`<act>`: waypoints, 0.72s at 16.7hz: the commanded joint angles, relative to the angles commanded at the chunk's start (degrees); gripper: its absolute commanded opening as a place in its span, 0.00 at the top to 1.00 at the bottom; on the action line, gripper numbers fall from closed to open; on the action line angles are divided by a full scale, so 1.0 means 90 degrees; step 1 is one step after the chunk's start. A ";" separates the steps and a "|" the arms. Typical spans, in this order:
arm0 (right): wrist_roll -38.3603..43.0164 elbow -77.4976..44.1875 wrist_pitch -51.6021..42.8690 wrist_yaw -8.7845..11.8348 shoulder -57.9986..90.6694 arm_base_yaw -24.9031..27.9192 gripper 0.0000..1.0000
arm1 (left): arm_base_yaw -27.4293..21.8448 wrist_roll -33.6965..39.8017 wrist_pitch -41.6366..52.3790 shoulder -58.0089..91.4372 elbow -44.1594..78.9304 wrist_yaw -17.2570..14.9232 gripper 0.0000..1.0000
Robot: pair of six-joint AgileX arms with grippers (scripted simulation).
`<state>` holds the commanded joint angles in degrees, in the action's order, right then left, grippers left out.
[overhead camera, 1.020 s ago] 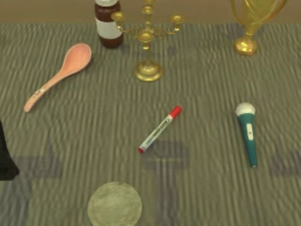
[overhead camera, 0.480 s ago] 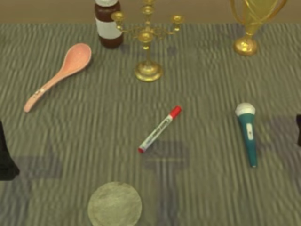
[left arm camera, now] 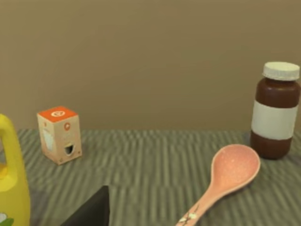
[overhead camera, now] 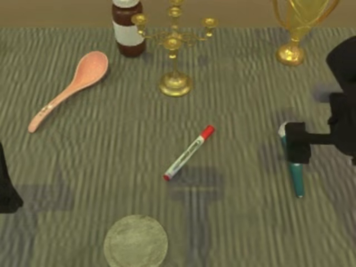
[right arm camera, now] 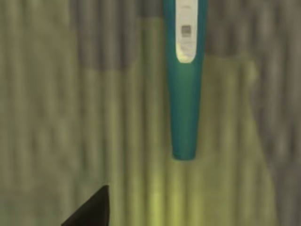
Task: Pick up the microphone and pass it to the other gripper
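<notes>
The microphone [overhead camera: 298, 179] lies flat on the striped cloth at the right, teal handle toward the front edge. My right gripper [overhead camera: 296, 146] hangs over its white head and upper handle and hides most of them; its fingers stand apart with nothing between them. In the right wrist view the teal handle [right arm camera: 184, 103] and the white button patch [right arm camera: 186, 42] show below the camera, with one black fingertip [right arm camera: 92, 209] off to the side. My left gripper [overhead camera: 6, 189] is parked at the left edge, open and empty.
A red-capped marker [overhead camera: 189, 153] lies mid-table. A pink spoon [overhead camera: 69, 92], a brown bottle [overhead camera: 128, 28], a gold candelabra [overhead camera: 175, 61] and a gold trophy [overhead camera: 293, 39] line the back. A round pad [overhead camera: 135, 242] sits in front. An orange box [left arm camera: 59, 134] and a yellow jug [left arm camera: 11, 179] stand beyond the left.
My right arm has come in from the right edge and now hangs over the microphone's head end. The microphone has not moved. The left arm is still.
</notes>
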<state>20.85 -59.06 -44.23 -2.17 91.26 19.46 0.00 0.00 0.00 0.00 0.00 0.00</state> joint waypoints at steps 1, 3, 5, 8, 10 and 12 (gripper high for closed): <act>0.0088 -0.0263 -0.0171 -0.0005 0.0351 0.0084 0.00 | 0.0000 0.0000 0.0000 0.0000 0.0000 0.0000 0.00; 0.0229 -0.0690 -0.0434 -0.0013 0.0914 0.0217 0.00 | 0.0000 0.0000 0.0000 0.0000 0.0000 0.0000 0.00; 0.0311 -0.0951 -0.0583 -0.0016 0.1261 0.0297 0.00 | 0.0000 0.0000 0.0000 0.0000 0.0000 0.0000 0.00; 0.0332 -0.1018 -0.0620 -0.0017 0.1348 0.0317 0.00 | 0.0000 0.0000 0.0000 0.0000 0.0000 0.0000 0.00; 0.0332 -0.1018 -0.0620 -0.0017 0.1348 0.0317 0.00 | 0.0000 0.0000 0.0000 0.0000 0.0000 0.0000 0.00; 0.0323 -0.0990 -0.0588 -0.0015 0.1344 0.0286 0.00 | 0.0000 0.0000 0.0000 0.0000 0.0000 0.0000 0.00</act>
<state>23.76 -67.97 -49.52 -2.30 103.35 22.03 0.00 0.00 0.00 0.00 0.00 0.00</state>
